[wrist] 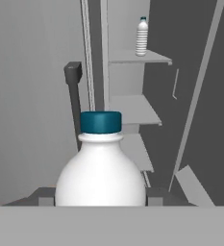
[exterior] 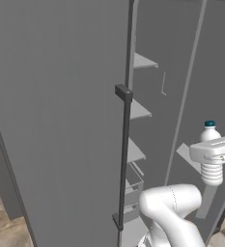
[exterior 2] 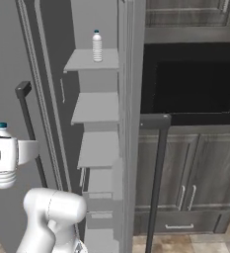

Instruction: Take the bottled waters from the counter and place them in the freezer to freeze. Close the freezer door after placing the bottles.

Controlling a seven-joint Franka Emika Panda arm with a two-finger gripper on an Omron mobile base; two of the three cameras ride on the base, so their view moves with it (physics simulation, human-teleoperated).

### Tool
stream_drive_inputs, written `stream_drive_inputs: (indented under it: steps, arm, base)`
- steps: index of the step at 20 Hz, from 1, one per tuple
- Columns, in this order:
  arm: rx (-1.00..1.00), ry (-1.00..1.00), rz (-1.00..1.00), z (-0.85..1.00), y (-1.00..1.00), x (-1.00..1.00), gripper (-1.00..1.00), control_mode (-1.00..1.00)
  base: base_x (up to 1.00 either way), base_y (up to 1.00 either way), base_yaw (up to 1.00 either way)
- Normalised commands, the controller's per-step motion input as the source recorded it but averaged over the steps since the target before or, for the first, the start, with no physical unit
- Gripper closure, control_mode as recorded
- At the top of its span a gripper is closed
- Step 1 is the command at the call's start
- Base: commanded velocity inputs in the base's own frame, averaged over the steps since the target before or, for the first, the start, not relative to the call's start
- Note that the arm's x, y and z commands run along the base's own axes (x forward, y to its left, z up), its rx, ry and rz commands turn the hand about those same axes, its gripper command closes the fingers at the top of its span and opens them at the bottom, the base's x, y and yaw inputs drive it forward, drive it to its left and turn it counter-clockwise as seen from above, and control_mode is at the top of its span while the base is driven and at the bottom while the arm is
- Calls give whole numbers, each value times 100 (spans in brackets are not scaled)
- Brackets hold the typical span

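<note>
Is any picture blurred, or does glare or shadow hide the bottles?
Hand view: held bottle looms close, evenly lit, no glare. Right base view: shelf bottle small but sharp, with flat grey light. Left base view: gripper and its bottle clear; no hard shadow.

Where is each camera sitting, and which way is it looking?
Left base view: behind the arm's left, facing the freezer door; white arm lower right, gripper holding a bottle.
Right base view: behind the arm's right, facing the freezer shelves and microwave; arm lower left.
Hand view: on the hand, looking over the held bottle's teal cap into the freezer.
Right base and hand views share the shelf bottle.
</note>
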Motion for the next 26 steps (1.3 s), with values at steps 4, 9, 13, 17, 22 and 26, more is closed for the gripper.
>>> stream_drive_inputs:
  steps: [4,9,13,17,22,26]
  arm:
    - [0,0,0,0,0,0,100,100]
    - [0,0,0,0,0,0,100,100]
    - [0,0,0,0,0,0,100,100]
    - [0,0,3,0,-1,2,100,-100]
    - [0,0,5,0,-6,18,100,-100]
    - [0,0,0,10,-6,38,100,-100]
  base:
    - [35,-26,9]
    - [19,0,2]
    - [17,0,3]
    - [6,-3,3]
    - [0,0,0]
    - [0,0,0]
